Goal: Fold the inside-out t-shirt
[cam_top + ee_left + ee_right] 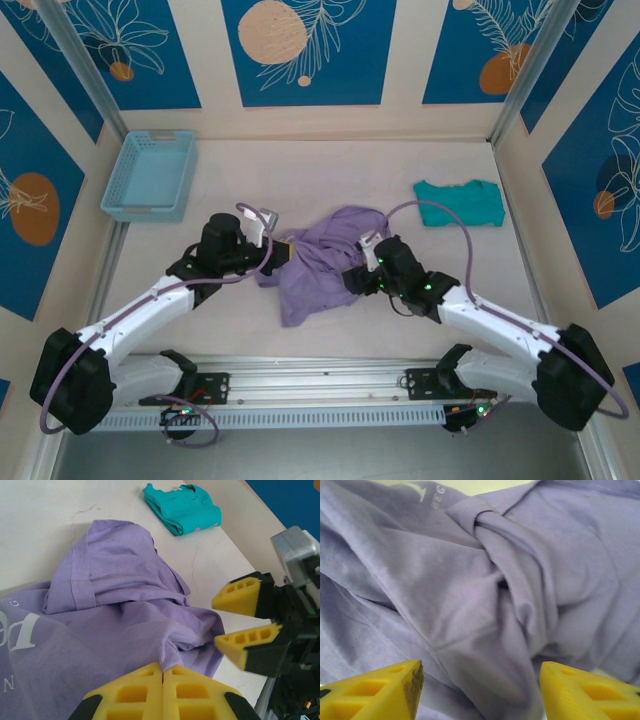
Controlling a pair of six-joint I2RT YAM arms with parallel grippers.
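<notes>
A pale, cream-coloured table [330, 170] takes up the floor of the booth, its top faintly veined in places. A light blue plastic basket [150, 177] sits at the far left corner, close to the side wall. Around the middle lies a purple t-shirt [320, 265], crumpled and bunched up, with a hemmed sleeve showing and some pale lettering on the cloth. A small teal garment [460, 203] lies folded at the far right, well apart from the shirt.
</notes>
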